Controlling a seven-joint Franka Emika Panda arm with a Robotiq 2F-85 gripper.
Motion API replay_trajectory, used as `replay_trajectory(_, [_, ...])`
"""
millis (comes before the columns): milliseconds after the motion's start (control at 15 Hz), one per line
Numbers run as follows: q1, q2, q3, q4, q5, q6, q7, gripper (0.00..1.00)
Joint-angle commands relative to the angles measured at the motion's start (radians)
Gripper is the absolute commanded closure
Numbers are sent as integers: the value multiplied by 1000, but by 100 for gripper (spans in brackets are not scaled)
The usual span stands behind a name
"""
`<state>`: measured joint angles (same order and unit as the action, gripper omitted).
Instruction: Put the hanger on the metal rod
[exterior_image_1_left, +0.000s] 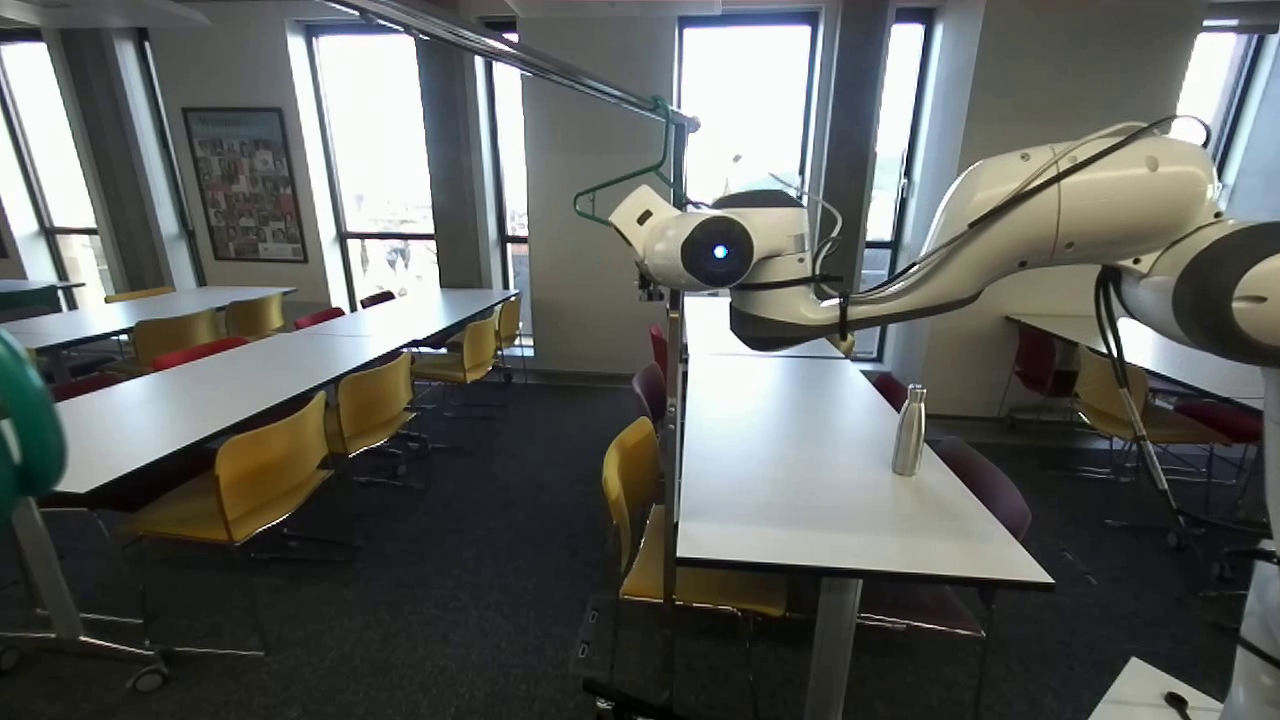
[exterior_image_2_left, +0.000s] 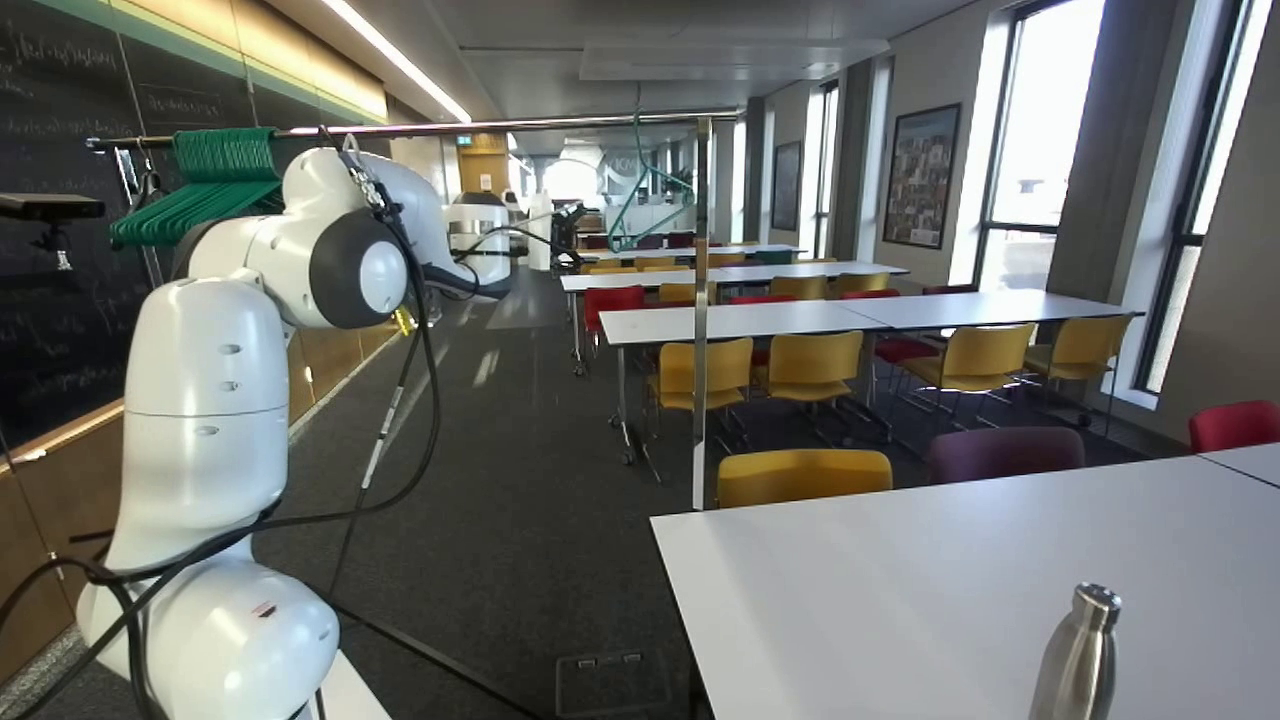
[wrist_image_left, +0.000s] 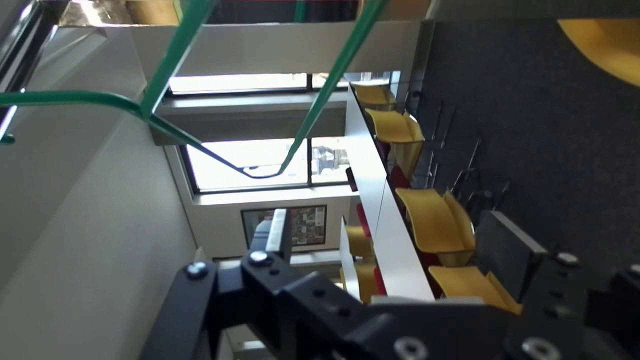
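The green wire hanger hangs from the metal rod by its hook, close to the rod's end. Both also show in an exterior view, the hanger tilted below the rod. In the wrist view the hanger spans the upper left, its hook at the rod. My gripper is open, with nothing between its fingers. In the exterior views the gripper is small, just beside the hanger. The arm's wrist hides part of the hanger's lower side.
Several more green hangers hang at the rod's far end behind the arm. An upright metal post holds the rod's near end. A white table with a steel bottle stands beside it, with yellow chairs around.
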<state>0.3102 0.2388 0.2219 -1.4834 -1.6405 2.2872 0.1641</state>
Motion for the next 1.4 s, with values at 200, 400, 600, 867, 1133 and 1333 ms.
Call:
replay_trajectory(200, [-32,-168,-5,-188,38,187,297,0])
replay_trajectory(400, [-39,-226,-7,-269,134,266,385,0])
replay_trajectory(600, [-33,-274,-7,-352,252,257,384,0])
replay_trajectory(867, [-36,-308,9,-439,467,195,291,0])
replay_trajectory(1133, [-34,-319,13,-484,740,97,134,0])
replay_trajectory(1333, [-33,-306,10,-491,1018,47,-44,0])
